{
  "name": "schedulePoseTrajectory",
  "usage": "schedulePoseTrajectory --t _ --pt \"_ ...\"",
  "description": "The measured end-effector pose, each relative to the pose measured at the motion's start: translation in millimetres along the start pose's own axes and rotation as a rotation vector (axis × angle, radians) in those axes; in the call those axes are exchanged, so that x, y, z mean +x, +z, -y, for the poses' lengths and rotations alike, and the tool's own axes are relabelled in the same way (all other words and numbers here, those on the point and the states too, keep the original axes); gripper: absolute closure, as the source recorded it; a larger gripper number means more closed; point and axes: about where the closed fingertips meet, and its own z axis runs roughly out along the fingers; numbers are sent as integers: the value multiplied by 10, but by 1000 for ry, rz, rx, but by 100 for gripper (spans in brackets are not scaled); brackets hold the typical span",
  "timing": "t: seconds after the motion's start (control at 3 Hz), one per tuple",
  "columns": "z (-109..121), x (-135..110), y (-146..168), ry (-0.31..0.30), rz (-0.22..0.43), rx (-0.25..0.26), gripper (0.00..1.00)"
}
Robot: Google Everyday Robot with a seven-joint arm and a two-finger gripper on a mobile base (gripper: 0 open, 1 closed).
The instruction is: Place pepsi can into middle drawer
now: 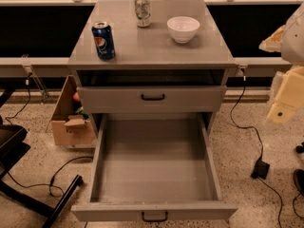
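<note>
The pepsi can (103,40), dark blue with a round red-white-blue logo, stands upright near the front left corner of the grey cabinet top (152,49). The middle drawer (154,172) is pulled fully out toward me. Its flat grey inside shows nothing in it, and its black handle (154,216) is at the bottom edge. My gripper (286,96), cream-coloured, hangs at the right edge of the view, to the right of the cabinet. It is level with the upper drawer front, far from the can, and holds nothing.
A pale silvery-green can (142,10) and a white bowl (183,29) stand at the back of the top. The upper drawer front (153,98) is shut. A cardboard box (71,120) sits left of the cabinet. Cables (247,127) run on the floor. Black chair legs (28,194) stand at bottom left.
</note>
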Motion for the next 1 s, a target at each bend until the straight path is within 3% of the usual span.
schedulePoseTrajectory --t 0.33,0.67,1.0 --pt "0 0 0 0 0 0 0" --pt "46 -24 39 4 42 14 0" --pt "286 -251 442 31 203 -5 0"
